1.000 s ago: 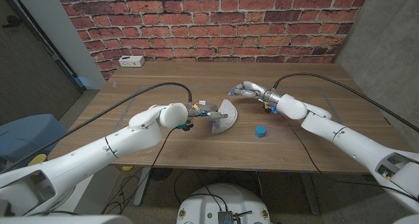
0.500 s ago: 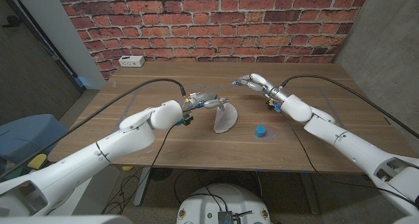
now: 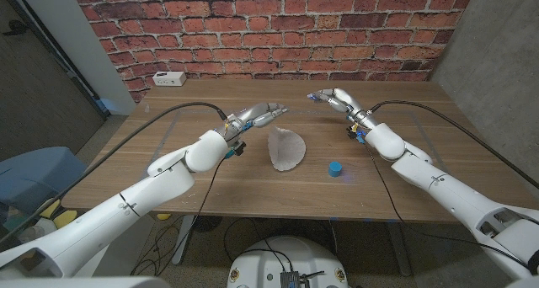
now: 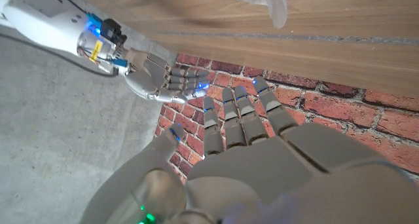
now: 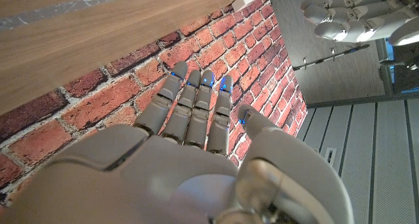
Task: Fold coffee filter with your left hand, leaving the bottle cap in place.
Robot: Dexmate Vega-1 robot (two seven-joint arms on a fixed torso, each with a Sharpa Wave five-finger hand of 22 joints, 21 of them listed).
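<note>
The white coffee filter (image 3: 285, 148) lies folded over on the wooden table (image 3: 202, 174) in the head view; a corner of the filter (image 4: 275, 2) shows in the left wrist view. A blue bottle cap (image 3: 335, 168) sits to its right, nearer the front edge. My left hand (image 3: 255, 115) is raised above the table to the left of the filter, fingers stretched apart, holding nothing. My right hand (image 3: 335, 98) hovers behind and right of the filter, fingers spread and empty. Left wrist view: my left hand (image 4: 242, 139) with the right hand (image 4: 163, 80) beyond it.
A small white box (image 3: 170, 78) stands at the table's back left corner by the brick wall (image 3: 269, 27). Black cables run along both arms over the table. A blue object (image 3: 34, 174) sits off the table's left side.
My left hand let go of the filter and lifted back toward the wall. The filter dropped down onto the table. My right hand rose and drew back toward the wall.
</note>
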